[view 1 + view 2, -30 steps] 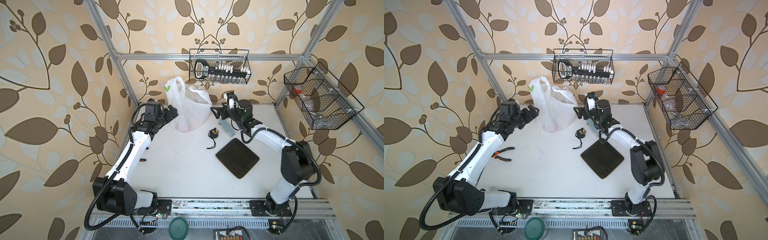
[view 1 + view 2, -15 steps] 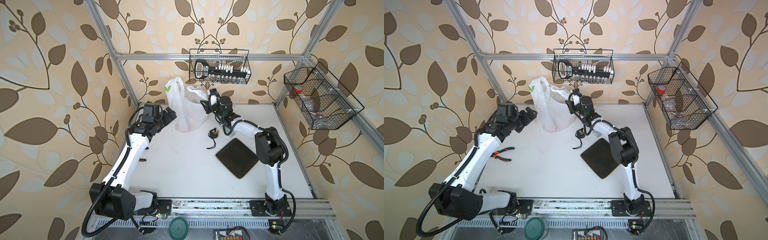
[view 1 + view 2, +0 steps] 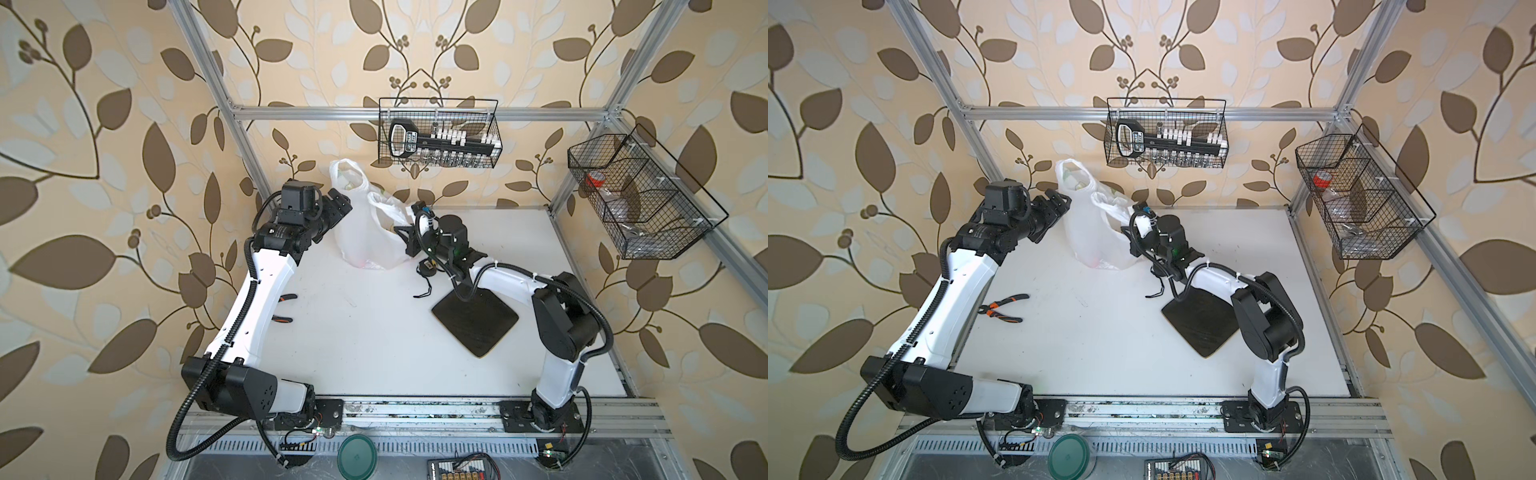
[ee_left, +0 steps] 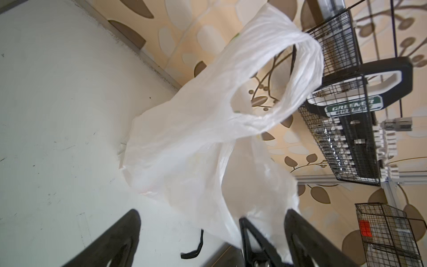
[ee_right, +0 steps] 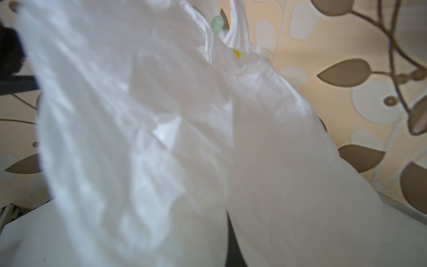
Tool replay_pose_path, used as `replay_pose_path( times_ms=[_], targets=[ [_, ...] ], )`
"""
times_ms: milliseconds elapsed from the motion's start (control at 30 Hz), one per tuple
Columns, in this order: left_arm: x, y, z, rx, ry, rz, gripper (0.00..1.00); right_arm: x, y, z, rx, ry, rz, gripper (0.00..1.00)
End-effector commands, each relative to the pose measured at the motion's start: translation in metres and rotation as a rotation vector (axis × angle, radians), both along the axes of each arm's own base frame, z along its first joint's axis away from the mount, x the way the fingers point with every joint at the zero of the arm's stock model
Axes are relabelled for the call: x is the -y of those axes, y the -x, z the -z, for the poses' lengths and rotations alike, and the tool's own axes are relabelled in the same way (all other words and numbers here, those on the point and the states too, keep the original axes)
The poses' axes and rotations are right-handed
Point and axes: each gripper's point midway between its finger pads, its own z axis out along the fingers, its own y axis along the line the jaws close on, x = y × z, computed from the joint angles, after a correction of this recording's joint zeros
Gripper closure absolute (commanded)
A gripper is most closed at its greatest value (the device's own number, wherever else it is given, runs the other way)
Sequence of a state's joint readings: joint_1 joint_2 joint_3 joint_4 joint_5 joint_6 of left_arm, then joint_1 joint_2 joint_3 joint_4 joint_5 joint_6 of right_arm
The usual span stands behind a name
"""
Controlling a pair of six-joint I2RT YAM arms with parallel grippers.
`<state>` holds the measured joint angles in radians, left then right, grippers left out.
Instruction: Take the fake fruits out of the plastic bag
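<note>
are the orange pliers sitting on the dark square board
No, the pliers lie on the bare white table, well apart from the dark board.

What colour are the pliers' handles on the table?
Black with orange, on the small hand pliers; best in a top view.

Fake fruits: none in plain sight. They sit inside the plastic bag [image 3: 365, 241], and the film is too cloudy to count or sort them.

Right wrist view: bag film fills the frame, blurred. The right gripper [image 3: 402, 232] has its fingertips buried under the film; only a dark sliver shows.

Left wrist view: the fingers of the left gripper [image 4: 211, 213] run off the lower edge.

Pliers [image 3: 287, 296]: in a top view the handles peek out, with the head behind the left arm.

Small black strapped object [image 3: 424, 266] by the right arm: a tape measure.

Side wire basket [image 3: 665, 232]: the clear contents are unreadable.
</note>
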<state>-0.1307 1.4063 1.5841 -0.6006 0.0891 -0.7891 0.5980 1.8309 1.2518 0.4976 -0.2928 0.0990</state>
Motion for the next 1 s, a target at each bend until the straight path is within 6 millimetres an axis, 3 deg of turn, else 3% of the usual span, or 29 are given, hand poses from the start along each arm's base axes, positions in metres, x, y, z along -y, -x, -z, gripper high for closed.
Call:
replay_pose_path(
  times_ms=[0,267,467,500,667,800,833,967],
  targets=[
    [-0.002,-0.006,-0.019,0.013,-0.022,-0.012,0.01,-0.007,0.026,0.004,0.021,0.040,-0.055,1.00],
    [0.018,-0.029,-0.029,0.009,-0.080,0.088,0.01,-0.013,0.061,0.038,0.002,0.159,-0.133,0.99],
    [0.012,-0.031,0.000,-0.146,-0.140,0.040,0.05,-0.008,0.072,0.044,-0.011,0.174,-0.136,0.98],
    [0.012,-0.031,0.005,-0.161,-0.139,0.037,0.11,-0.008,0.072,0.044,-0.017,0.170,-0.133,0.97],
    [0.005,-0.022,0.016,-0.205,-0.147,-0.016,0.61,0.000,0.068,0.036,-0.075,0.128,-0.065,0.95],
    [-0.006,-0.004,0.014,-0.190,-0.170,-0.050,0.86,0.011,0.066,0.013,-0.093,0.064,-0.021,0.87],
    [-0.008,0.001,0.014,-0.184,-0.177,-0.051,0.89,0.014,0.067,0.006,-0.094,0.051,-0.014,0.82],
    [-0.006,0.029,0.020,-0.151,-0.178,-0.004,0.95,0.019,0.072,-0.017,-0.073,0.052,-0.029,0.46]
  ],
)
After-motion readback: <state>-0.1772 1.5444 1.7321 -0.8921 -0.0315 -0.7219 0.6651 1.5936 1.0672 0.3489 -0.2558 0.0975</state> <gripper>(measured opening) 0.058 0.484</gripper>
